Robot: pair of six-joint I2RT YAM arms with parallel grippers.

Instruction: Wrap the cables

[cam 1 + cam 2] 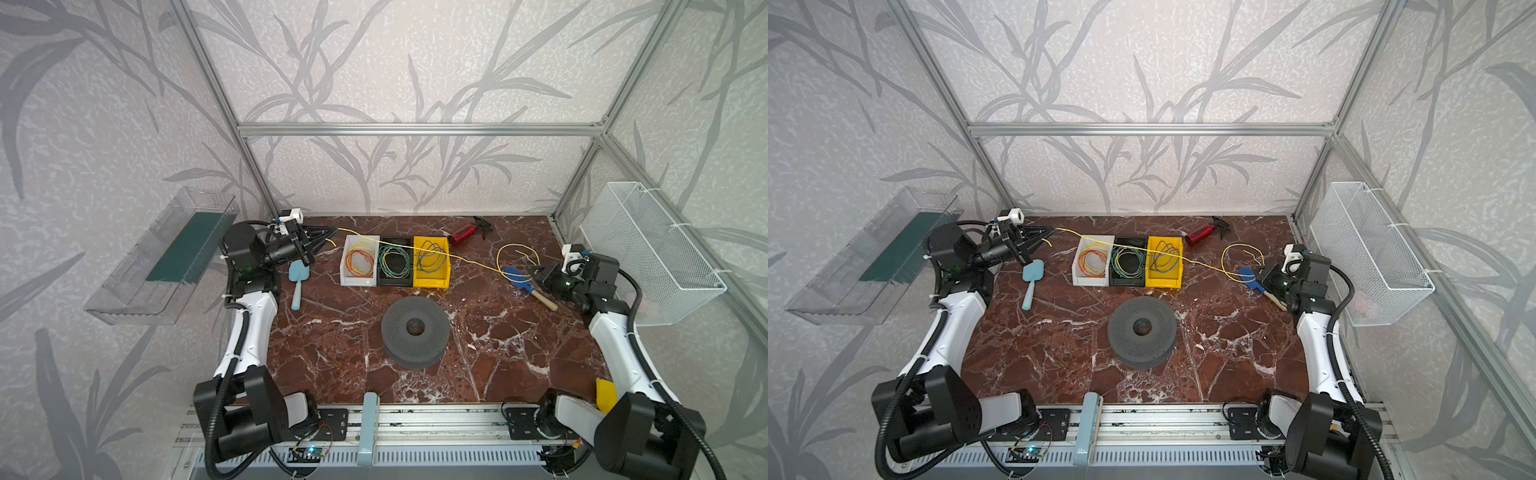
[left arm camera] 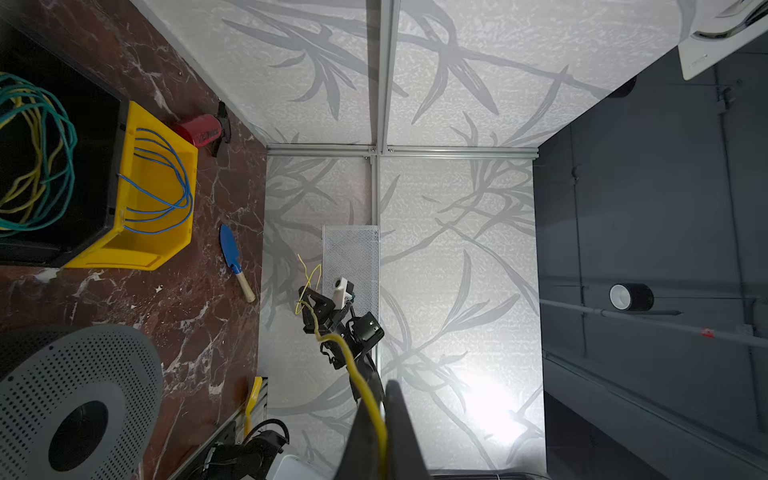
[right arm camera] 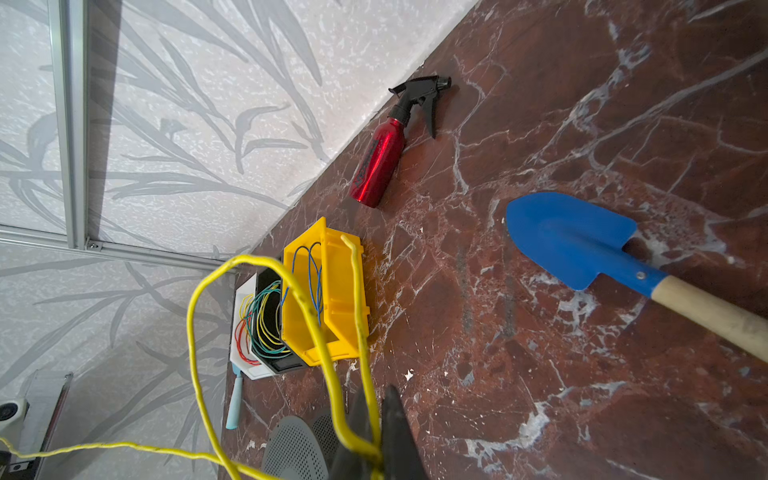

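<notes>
Left tool (image 1: 332, 229) was pinched shut on the yellow cable (image 1: 457, 258) near its end, at the far left of the bench (image 1: 332, 332). A short tail hung free there. The cable ran taut above the row of bins (image 1: 432, 283) to the right tool (image 1: 531, 271), which was also clamped on it. A springy loop stood just beside the right tool, near the blue trowel (image 1: 517, 279). Red spray bottle (image 3: 376, 162) carried dark print along its side, too blurred to read.
</notes>
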